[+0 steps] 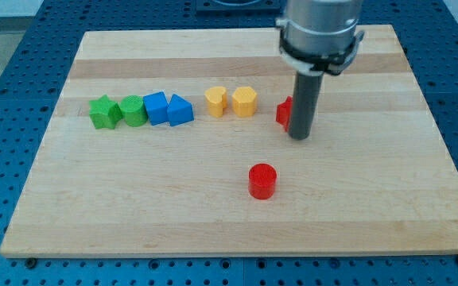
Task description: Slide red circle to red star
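Note:
The red circle (262, 180) is a short red cylinder standing alone on the wooden board, below the middle of the view. The red star (284, 112) sits up and to the right of it, mostly hidden behind the rod, with only its left part showing. My tip (299, 137) touches down right beside the red star, just below and to the right of it. The tip is above and to the right of the red circle, well apart from it.
A row of blocks runs along the board's upper half: a green star (102, 112), a green cylinder (132, 110), a blue cube (156, 107), a blue wedge (180, 110), a yellow heart-like block (215, 101) and a yellow hexagon (244, 101). The wooden board (133, 191) lies on a blue perforated table.

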You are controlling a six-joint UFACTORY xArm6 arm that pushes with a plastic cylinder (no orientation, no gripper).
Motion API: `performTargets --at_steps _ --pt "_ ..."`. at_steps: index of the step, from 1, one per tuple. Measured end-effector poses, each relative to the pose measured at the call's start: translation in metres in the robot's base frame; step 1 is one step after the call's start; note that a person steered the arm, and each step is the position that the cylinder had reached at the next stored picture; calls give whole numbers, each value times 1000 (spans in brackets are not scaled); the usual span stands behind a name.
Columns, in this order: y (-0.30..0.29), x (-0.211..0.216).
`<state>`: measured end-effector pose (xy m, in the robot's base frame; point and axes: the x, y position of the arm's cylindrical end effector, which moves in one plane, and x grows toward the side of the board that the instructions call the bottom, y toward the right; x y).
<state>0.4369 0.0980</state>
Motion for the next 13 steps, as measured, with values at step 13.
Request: performTargets --at_steps 13 --pt "-32 173"
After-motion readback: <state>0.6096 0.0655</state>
